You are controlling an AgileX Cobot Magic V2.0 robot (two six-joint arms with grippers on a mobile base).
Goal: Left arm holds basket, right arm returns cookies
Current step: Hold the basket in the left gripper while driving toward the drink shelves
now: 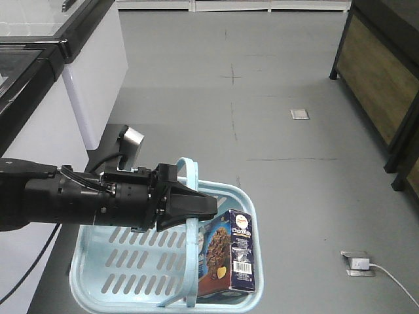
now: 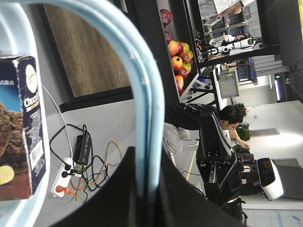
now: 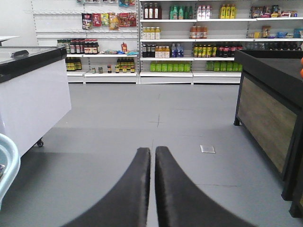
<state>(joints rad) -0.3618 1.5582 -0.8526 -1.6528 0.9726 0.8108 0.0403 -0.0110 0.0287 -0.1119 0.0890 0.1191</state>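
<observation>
The light blue basket [image 1: 91, 275] is at the bottom of the front view. My left gripper [image 1: 196, 208] is shut on its band handle [image 1: 191, 190] at the top of the arch. The left wrist view shows the handle [image 2: 137, 71] clamped between the left gripper's jaws [image 2: 147, 163]. The navy cookies box [image 1: 232, 252] stands in the basket's right end and also shows in the left wrist view [image 2: 21, 127]. My right gripper [image 3: 153, 153] is shut and empty, pointing down the aisle. The basket's rim [image 3: 7, 165] is at its far left. The right arm is out of the front view.
A white freezer cabinet [image 1: 91, 78] stands at the left and a dark wooden stand [image 1: 380, 78] at the right. A floor socket with a plug [image 1: 359, 263] lies right of the basket. Stocked shelves [image 3: 189, 42] line the far wall. A person [image 2: 208, 118] is by a fruit display [image 2: 177, 52].
</observation>
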